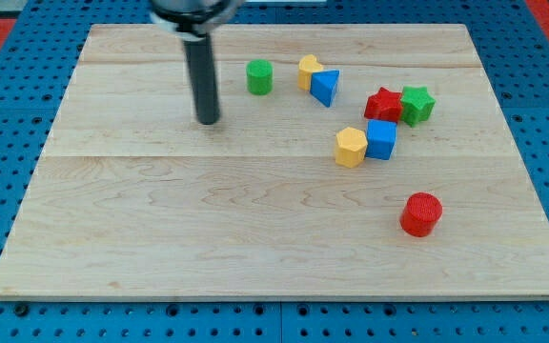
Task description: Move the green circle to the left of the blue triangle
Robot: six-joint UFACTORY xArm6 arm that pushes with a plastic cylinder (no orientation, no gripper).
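The green circle [259, 77] is a short green cylinder on the wooden board near the view's top centre. The blue triangle [326, 88] lies to its right, touching a yellow block [309, 70] at its upper left. A small gap separates the green circle from the yellow block. My tip [207, 121] is down on the board, to the left of and a little below the green circle, apart from it.
A red star [383, 104] and a green star [416, 104] sit side by side at the right. A yellow hexagon [351, 147] touches a blue cube [381, 139]. A red cylinder [420, 213] stands alone at lower right. The board's edge [274, 296] runs along the bottom.
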